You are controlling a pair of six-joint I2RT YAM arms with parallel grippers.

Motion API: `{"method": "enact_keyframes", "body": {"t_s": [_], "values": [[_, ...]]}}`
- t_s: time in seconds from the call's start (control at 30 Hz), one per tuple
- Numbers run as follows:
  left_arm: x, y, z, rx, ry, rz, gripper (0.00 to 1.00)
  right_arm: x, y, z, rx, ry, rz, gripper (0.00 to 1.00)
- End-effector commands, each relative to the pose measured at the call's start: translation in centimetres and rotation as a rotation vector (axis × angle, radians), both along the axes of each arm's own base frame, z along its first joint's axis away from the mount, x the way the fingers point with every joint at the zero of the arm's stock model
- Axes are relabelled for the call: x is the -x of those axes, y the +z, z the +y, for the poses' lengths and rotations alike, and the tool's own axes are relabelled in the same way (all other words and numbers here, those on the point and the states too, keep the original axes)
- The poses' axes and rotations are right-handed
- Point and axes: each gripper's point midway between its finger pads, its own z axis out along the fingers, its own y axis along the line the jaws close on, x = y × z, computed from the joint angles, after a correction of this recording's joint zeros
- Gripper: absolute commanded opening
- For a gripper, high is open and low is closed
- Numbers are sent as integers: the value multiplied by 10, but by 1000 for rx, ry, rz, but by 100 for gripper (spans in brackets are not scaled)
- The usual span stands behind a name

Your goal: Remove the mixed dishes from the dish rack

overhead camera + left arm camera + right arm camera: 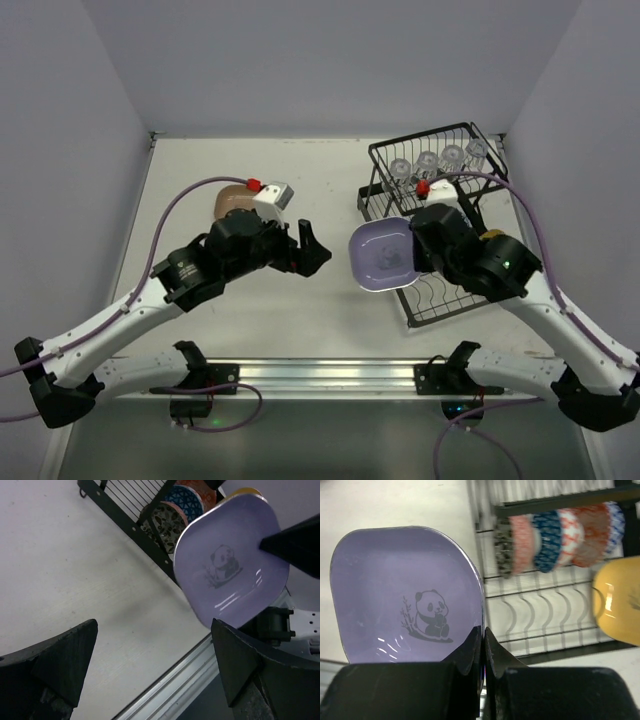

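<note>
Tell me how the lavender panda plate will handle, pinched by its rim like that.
Probably stiff: the lavender plate shows no sag though the right gripper pinches only one edge. Its glossy glare streaks suggest a slick surface, so it might pivot or slip between the fingers.

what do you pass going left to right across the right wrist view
lavender plate → row of bowls → yellow plate
</note>
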Motion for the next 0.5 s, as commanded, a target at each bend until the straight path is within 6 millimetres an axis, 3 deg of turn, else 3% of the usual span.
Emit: {"method": "enact_keyframes", "body": {"t_s": [0.0,0.1,0.17,0.3,0.37,0.47], "values": [[-23,26,13,41,204,-40,100,-9,18,54,-186,-33,-55,0],[-33,15,28,-31,295,-39,100,-22,18,89,-251,-44,-98,0],[-39,9,35,-80,339,-36,98,-31,26,99,-283,-77,-137,0],[-45,1,46,-137,398,-37,82,-38,39,129,-335,-37,-180,0],[-46,-1,45,-147,396,-30,74,-39,43,131,-356,-49,-197,0],[-50,-9,38,-174,396,-11,72,-42,49,134,-395,-51,-224,0]]}}
